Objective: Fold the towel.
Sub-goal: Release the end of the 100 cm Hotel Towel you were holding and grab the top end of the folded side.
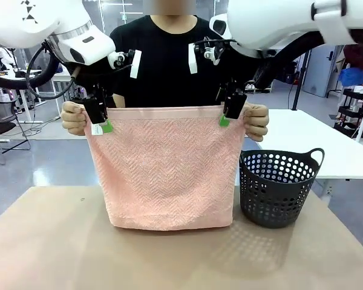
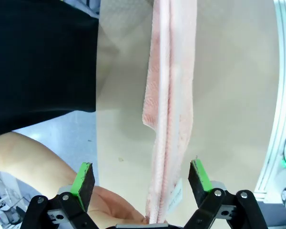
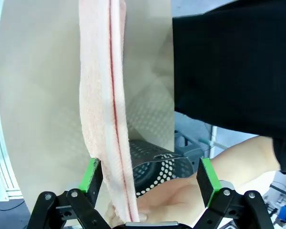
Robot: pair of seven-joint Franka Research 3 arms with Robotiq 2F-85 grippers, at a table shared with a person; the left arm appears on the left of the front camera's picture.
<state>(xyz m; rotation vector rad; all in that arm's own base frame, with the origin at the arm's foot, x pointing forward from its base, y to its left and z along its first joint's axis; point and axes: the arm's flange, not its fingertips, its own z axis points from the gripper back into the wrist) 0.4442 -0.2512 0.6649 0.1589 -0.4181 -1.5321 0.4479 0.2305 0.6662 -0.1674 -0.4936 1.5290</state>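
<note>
The worktop (image 1: 48, 254) lay bare toward the robot, which probably left room for laying the towel flat later. At its far side stood the person (image 1: 163, 60), facing the robot. The person held the towel (image 1: 166, 169) up by its top corners so that it hung as a flat, taut sheet between the two arms. Its lower edge was at or just above the worktop; I could not tell which. Seen edge-on in the wrist views, it hung in more than one layer. I judged it was held that way to offer a straight top border that both arms could take at once.

The basket (image 1: 278, 187) stood on the worktop just beside the towel's lower corner, on the robot's right, apparently out of the way of the fold.

The left gripper (image 1: 101, 124) and the right gripper (image 1: 227, 116) each hung over one top corner, just inboard of the person's hands. Both had their jaws apart, straddling the border without clamping it. In the left wrist view, the towel passed between the fingers nearer one pad. The right wrist view showed the same. So the weight seemed to rest wholly on one hand (image 1: 74, 118) and the other hand (image 1: 257, 121), which pinched the outermost corners and left the border beside them free for the pads.

The tag (image 1: 97, 128) hung at the corner under the left gripper.
</note>
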